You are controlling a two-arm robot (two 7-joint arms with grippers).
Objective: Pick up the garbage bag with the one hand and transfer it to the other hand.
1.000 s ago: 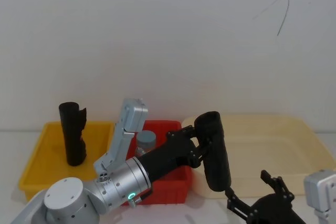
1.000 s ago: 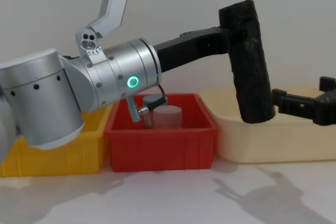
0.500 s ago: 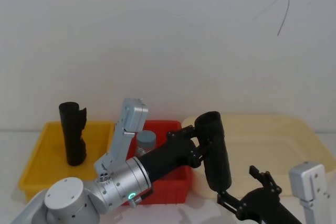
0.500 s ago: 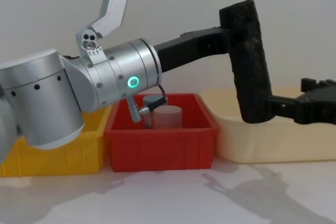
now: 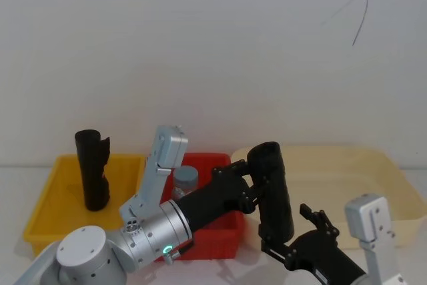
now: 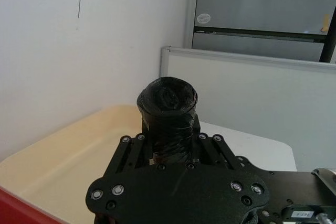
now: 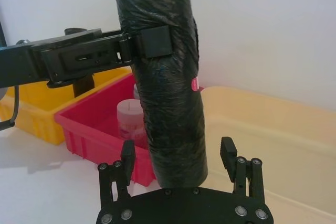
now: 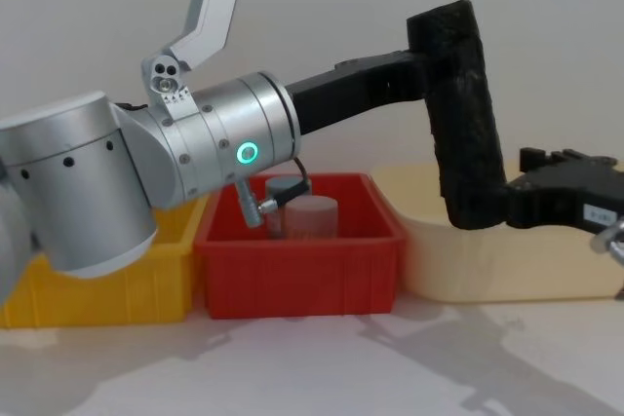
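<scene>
- Left arm (image 8: 205, 148) extends forward and rightward; left gripper (image 8: 429, 70) is clamped on the garbage bag (image 8: 468, 153).
- Right gripper (image 7: 178, 156) sits near right, fingers (image 7: 128, 157) spread apart.

The garbage bag (image 8: 463, 124) is black, the bin (image 8: 297, 280) red

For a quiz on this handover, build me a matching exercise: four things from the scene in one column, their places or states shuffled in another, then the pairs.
1. matte black crinkly garbage bag roll
2. second black plastic roll
3. pink-lidded round jar
4. black two-fingered right gripper

A. inside the red plastic bin
B. open, fingers either side of the garbage bag's lower end
C. standing in the yellow plastic bin
D. clamped near its top by the black left gripper

Pairs: 1-D, 2-C, 3-A, 4-B
</scene>
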